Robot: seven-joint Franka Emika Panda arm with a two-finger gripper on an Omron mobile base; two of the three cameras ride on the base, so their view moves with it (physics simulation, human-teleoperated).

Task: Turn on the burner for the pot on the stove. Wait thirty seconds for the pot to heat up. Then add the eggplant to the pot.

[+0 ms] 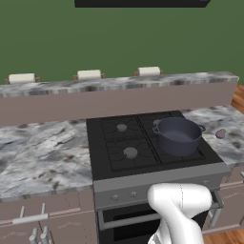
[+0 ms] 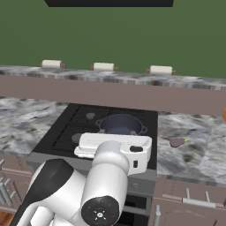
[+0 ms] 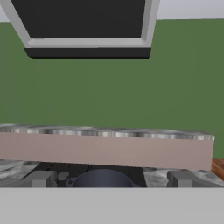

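One pot (image 1: 178, 136) sits on the stove (image 1: 114, 164), right of centre in the left base frame; we see the jaws spread wide, gripping nothing.
We note the pot on the front right burner, empty as far as we can tell. The eggplant (image 1: 220, 134) lies on the marble counter (image 1: 43, 157) at the right edge of that frame, near the stove but apart from it. In the hand view the gripper (image 3: 111, 179) points level over the stove; its fingertips (image 3: 42, 178) stand far apart at the bottom, the pot's rim between them. Three small rolls (image 1: 89, 75), possibly towels, line the back ledge (image 1: 114, 86).
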